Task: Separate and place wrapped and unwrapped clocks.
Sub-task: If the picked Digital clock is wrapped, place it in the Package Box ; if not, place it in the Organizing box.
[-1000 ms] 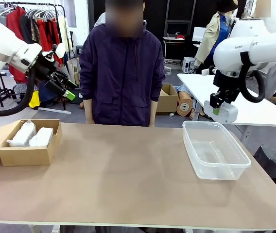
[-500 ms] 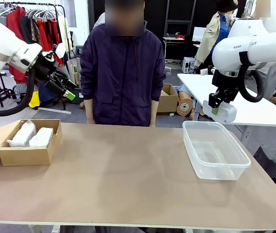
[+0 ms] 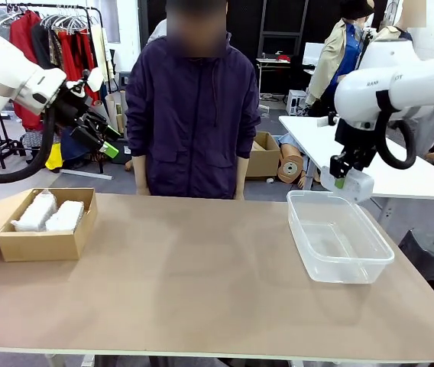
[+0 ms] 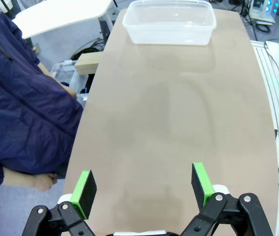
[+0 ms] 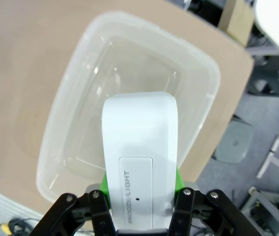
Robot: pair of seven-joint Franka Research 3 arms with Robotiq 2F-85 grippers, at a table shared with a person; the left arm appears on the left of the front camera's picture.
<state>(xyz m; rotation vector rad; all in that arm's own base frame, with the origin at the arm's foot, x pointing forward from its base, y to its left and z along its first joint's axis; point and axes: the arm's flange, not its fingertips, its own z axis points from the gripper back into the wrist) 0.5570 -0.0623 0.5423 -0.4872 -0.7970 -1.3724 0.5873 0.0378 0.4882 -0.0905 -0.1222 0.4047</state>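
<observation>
Am holding bare clock [image 5: 140, 162] pinched in right gripper [image 3: 342, 177], hanging over tub [image 3: 338, 237] for sorted drop. Wrapped bundles [image 3: 49, 213] sitting in cardboard box [image 3: 41, 243]. Left gripper [image 4: 143, 187] spread wide, parked clear.

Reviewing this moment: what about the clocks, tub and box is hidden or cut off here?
- Unwrapped clock, right wrist view: its near end sits between the right end effector's pads; the dial face is turned away.
- Wrapped clocks, front view: the cardboard box wall hides their lower parts.
- Clear tub, left wrist view: far rim cut by the top edge.
</observation>
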